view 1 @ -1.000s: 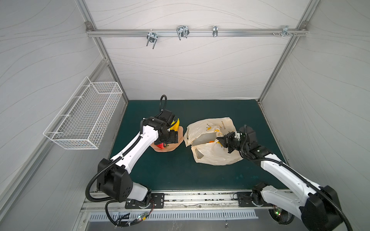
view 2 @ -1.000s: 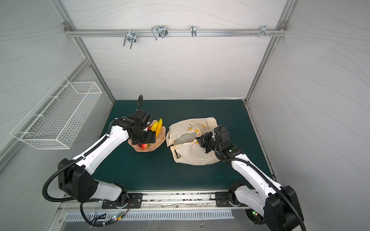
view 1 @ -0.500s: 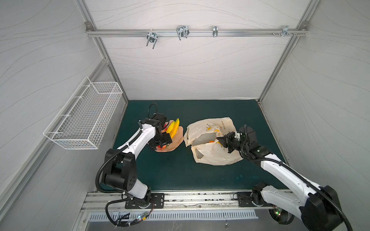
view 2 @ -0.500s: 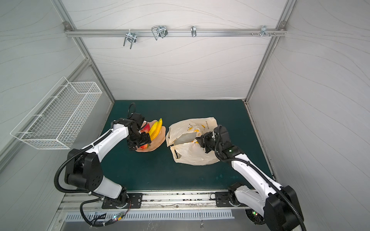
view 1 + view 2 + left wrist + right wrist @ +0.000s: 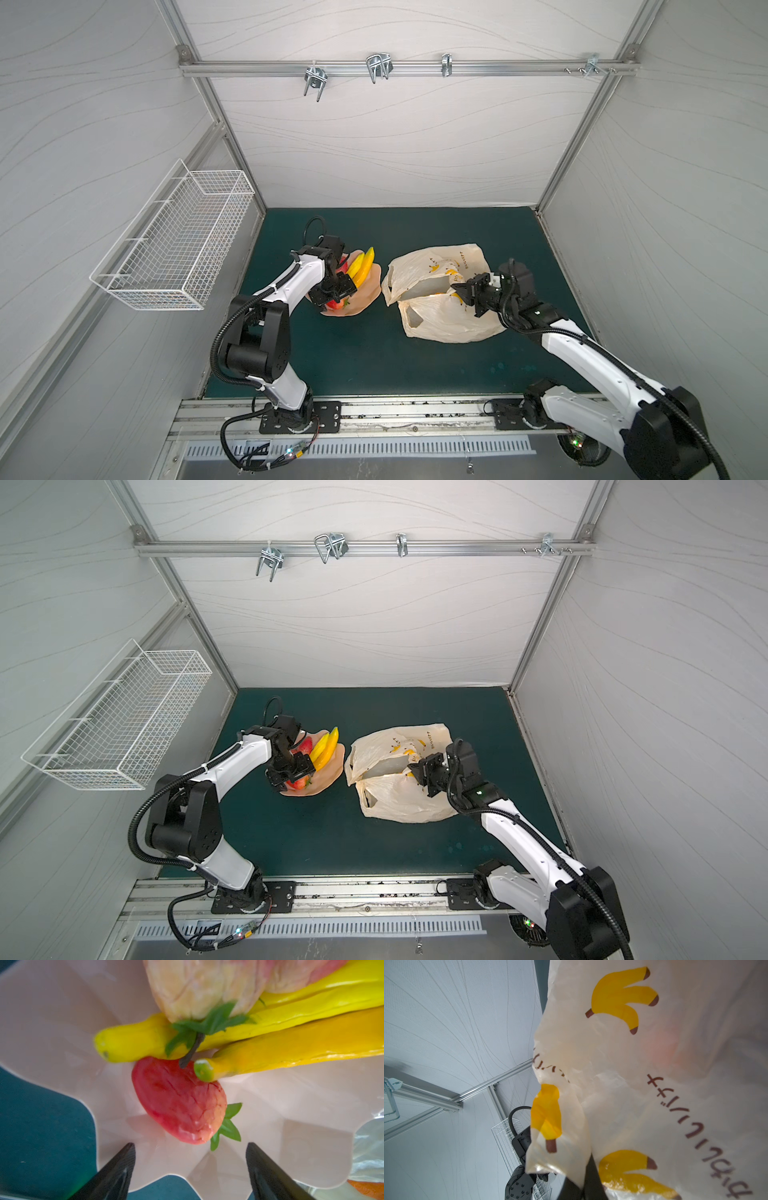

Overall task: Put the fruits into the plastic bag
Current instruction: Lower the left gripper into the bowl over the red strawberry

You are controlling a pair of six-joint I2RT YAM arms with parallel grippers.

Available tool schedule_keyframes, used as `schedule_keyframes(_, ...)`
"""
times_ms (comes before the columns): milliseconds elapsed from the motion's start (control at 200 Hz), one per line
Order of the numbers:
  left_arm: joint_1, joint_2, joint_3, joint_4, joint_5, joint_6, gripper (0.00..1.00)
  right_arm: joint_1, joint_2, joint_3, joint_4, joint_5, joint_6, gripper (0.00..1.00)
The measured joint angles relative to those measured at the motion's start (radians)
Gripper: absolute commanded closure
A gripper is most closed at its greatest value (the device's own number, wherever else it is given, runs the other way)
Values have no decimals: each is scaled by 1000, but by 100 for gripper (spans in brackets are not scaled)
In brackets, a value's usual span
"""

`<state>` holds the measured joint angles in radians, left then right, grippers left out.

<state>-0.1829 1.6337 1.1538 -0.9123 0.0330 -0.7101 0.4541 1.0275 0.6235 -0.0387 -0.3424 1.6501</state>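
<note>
One plastic bag (image 5: 440,324) (image 5: 399,802), cream and crinkled, lies on the green mat (image 5: 415,365) right of centre. One wavy peach-pink dish (image 5: 368,291) (image 5: 330,777) sits just left of it, apart from it. One white wire basket (image 5: 178,245) hangs on the left wall. In the dish the left wrist view counts two bananas (image 5: 270,1020), one red strawberry (image 5: 178,1101) with green leaves, and one pale cream-and-pink fruit (image 5: 203,987) with a leaf and dark stem, lying on the bananas. The left arm has its elbow raised, the forearm reaches far and rightward, and the wrist is bent down over the dish's near-left part. The left gripper (image 5: 334,291) (image 5: 190,1145) hangs above the strawberry, jaws spread wide, holding nothing. The right arm stretches from the near-right base toward the bag, with the wrist pointing left. The right gripper (image 5: 459,288) (image 5: 589,1172) is clamped on the bag's upper layer, holding the mouth lifted toward the dish. Three banana prints (image 5: 623,995) show on the plastic up close.
</note>
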Motion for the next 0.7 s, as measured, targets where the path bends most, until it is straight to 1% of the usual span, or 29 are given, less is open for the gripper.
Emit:
schedule_keyframes(120,1,26,2,5,-9,-4,16,-3,3,0,1,-6,-1,100)
schedule_keyframes(440,5,94,56,1,-45,1,22,-12,16,0,5,-19,-2,100)
schedule_keyframes(695,5,126,94,-17,-63,26,31,-21,23,0,5,-33,-3,100)
